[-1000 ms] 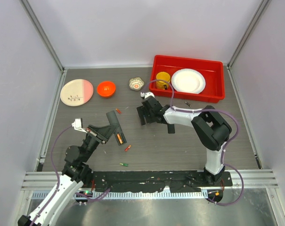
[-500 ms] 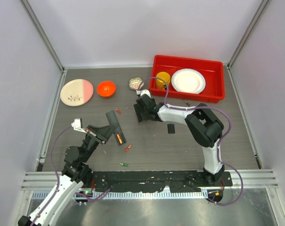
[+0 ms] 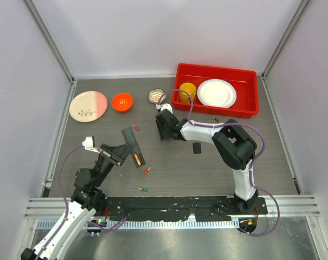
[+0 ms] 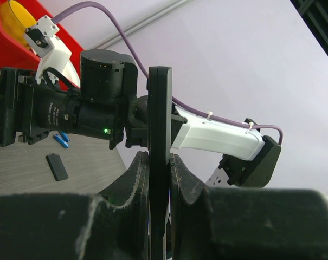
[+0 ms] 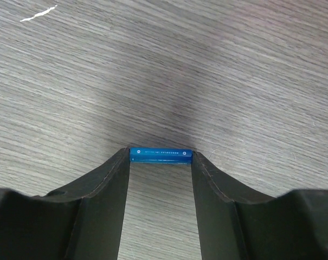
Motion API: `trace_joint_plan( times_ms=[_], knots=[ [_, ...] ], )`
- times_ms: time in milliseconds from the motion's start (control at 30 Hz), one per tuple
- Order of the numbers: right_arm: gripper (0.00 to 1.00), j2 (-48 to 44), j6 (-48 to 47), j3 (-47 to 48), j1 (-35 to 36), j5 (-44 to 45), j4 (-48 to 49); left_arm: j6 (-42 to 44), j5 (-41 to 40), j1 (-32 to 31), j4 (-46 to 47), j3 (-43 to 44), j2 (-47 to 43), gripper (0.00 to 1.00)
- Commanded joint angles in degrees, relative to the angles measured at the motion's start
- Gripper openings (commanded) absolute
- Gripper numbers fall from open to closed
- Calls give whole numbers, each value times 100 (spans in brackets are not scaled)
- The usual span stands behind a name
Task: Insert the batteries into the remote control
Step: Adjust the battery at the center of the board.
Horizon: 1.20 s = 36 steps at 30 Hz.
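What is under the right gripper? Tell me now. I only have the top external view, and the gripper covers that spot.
Observer: A blue battery lies flat on the table. It sits crosswise between the fingertips of the right gripper, with its two ends against them.
Operator: Check the left gripper's hold on the remote control.
Observer: In the left wrist view, the left gripper is shut on the remote control. The remote stands edge-on, and the fingers pinch its flat faces.
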Motion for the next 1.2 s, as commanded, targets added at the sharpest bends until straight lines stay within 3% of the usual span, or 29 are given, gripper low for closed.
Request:
trace_joint_plan(
  times_ms=[0, 67, 167, 233, 300, 433, 567, 800, 933, 1167],
  knots=[
    [45, 257, 10, -54, 14, 269, -468, 13, 12, 15, 210, -507, -49, 0],
    [41, 188, 107, -115, 14, 357, -477, -5, 12, 15, 201, -516, -41, 0],
    [26, -233, 659, -378, 23, 716, -398, -5, 4, 15, 184, -516, -58, 0],
    [7, -662, 1482, -545, -12, 858, -328, -5, 3, 15, 175, -525, -67, 0],
    [1, -919, 2196, -809, -47, 806, -266, 4, -32, 15, 175, -534, -32, 0],
    [1, -1333, 4313, -1284, -39, 963, -187, -22, -49, 15, 350, -551, 74, 0],
    [1, -1395, 7070, -1286, 75, 1594, -1195, -57, -41, 15, 412, -543, 65, 0],
    [1, -860, 8438, -468, 102, 2062, -2656, -75, -76, 7, 289, -569, -67, 0],
    [3, -552, 8562, -151, 93, 1975, -3095, -84, -58, 15, 254, -569, -111, 0],
    [36, -235, 8396, 69, 102, 1772, -3368, -75, -41, 15, 236, -560, -93, 0]
  ],
)
